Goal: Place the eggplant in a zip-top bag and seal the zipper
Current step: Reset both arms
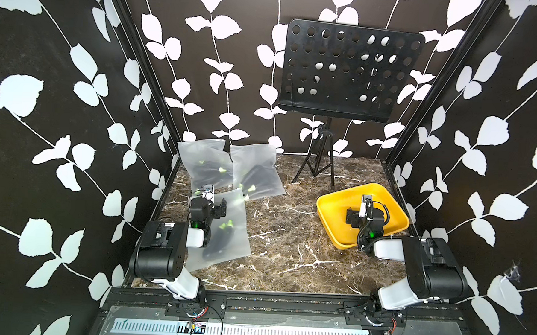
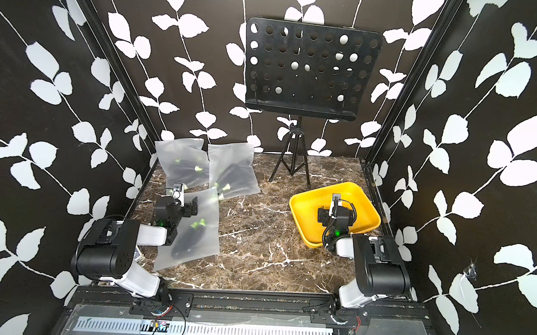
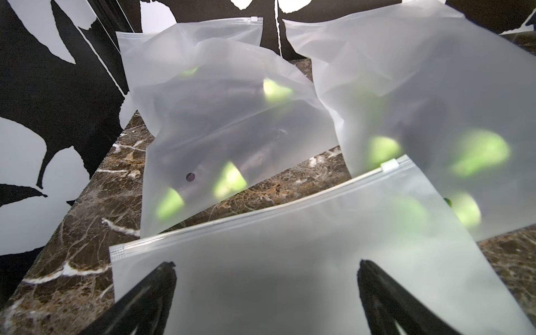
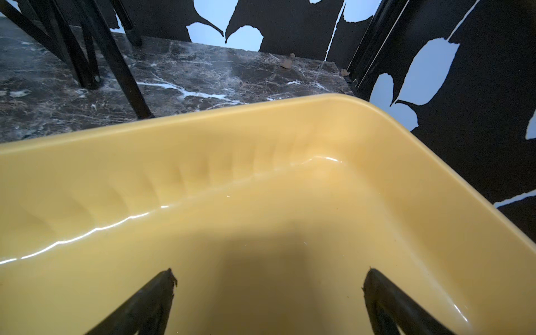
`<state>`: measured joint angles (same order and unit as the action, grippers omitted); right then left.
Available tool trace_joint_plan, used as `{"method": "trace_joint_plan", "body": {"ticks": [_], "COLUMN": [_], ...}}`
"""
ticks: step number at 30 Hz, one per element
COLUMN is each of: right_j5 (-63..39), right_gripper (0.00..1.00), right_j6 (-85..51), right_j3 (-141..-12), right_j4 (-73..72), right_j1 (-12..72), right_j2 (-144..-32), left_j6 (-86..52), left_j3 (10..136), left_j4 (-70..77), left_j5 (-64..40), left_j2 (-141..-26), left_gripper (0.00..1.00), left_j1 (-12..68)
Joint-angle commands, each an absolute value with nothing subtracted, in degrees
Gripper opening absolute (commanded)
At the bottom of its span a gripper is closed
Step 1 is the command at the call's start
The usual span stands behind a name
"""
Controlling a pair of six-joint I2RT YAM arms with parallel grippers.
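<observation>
Left tool [image 3: 266, 264] jaws apart over bag [image 1: 237, 210], eggplant [image 1: 219, 241] inside, well apart from yellow tray [image 1: 331, 205]; right tool [image 4: 269, 272] apart, empty, above tray. Slider [image 3: 389, 166] looks at zipper end, likely sealed: lift straight, don't drag bag.

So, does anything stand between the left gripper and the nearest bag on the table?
Nothing visible does. The left gripper hangs open over the nearest bag, with no other thing between them. The eggplant lies inside that bag, so only the frosted plastic covers it.
</observation>
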<state>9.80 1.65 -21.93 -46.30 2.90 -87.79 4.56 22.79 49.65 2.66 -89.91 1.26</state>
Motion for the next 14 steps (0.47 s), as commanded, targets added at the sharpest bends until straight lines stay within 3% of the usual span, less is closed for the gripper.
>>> {"method": "trace_joint_plan", "body": {"ticks": [1,14], "right_j5": [9.6,8.7], "right_gripper": [0.99,0.99], "right_j6": [1.1,0.6], "right_j3": [-22.7,-22.9], "right_j4": [-49.4,-48.6], "right_j1": [2.9,2.3], "right_j2": [-87.5,-87.3], "left_j6": [4.9,4.9], "left_j3": [22.9,22.9], "left_j4": [50.8,50.8], "left_j5": [3.1,3.0], "left_j2": [-88.7,-88.7], "left_gripper": [0.99,0.99], "left_j1": [1.4,1.4]}}
